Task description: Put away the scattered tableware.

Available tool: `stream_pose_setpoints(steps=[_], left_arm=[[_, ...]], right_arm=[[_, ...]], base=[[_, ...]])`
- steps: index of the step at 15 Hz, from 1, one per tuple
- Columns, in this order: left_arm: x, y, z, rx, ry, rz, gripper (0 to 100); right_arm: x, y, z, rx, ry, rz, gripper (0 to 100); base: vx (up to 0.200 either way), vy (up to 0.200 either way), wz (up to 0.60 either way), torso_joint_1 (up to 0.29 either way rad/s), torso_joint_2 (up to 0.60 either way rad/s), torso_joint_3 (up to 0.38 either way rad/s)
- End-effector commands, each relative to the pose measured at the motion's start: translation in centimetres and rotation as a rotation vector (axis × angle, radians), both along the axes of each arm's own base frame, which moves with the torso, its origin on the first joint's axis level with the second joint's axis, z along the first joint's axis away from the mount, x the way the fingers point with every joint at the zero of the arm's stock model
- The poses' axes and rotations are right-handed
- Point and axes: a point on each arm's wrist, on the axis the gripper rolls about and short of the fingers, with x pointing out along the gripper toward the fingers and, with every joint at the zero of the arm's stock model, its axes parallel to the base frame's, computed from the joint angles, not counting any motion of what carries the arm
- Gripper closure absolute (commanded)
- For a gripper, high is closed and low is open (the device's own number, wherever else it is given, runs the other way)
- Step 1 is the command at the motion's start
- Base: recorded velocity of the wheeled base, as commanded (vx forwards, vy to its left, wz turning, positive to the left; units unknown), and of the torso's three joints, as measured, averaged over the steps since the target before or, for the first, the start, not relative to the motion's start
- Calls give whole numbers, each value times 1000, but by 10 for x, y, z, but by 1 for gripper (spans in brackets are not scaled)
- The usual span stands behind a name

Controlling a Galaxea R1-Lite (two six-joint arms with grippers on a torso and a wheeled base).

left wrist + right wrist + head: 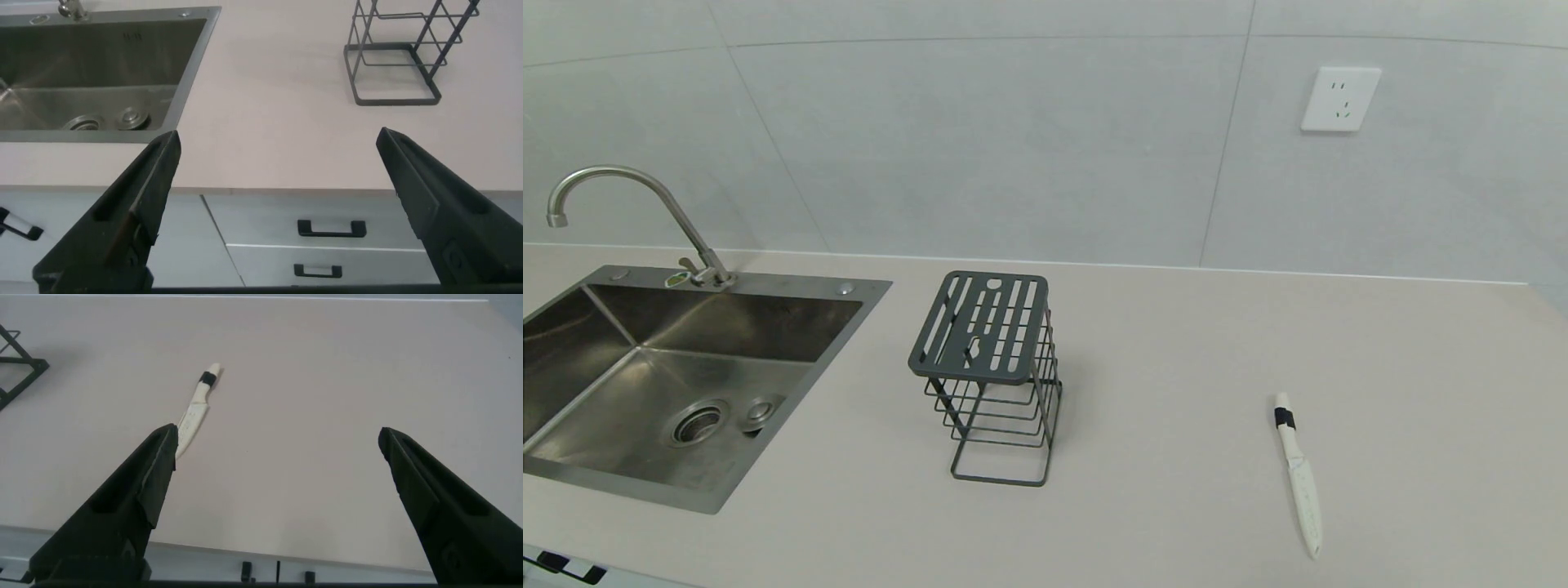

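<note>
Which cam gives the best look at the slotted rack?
Head view: the whole rack stands on the counter, slotted top and wire frame visible. Left wrist view catches its base frame; right wrist view, one base corner.

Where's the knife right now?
In the head view the knife lies flat on the counter, on the robot's right, well apart from the rack at centre; nothing touches it.
</note>
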Motion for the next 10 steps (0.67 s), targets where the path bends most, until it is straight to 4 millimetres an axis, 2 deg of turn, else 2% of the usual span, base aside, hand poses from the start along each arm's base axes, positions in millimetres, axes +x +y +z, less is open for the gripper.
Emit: stream_pose_setpoints(steps=[1, 5, 10], left_arm=[[0, 0, 0, -2, 1, 1, 0], [0, 0, 0, -4, 2, 1, 0], [0, 0, 0, -5, 1, 1, 0]], right_arm=[[0, 0, 0, 0, 1, 0, 0], [0, 0, 0, -77, -1, -1, 0], [0, 0, 1, -68, -7, -2, 0]], base=[[0, 0, 0, 0, 0, 0], [0, 0, 0, 124, -277, -143], [0, 0, 0, 0, 0, 0]])
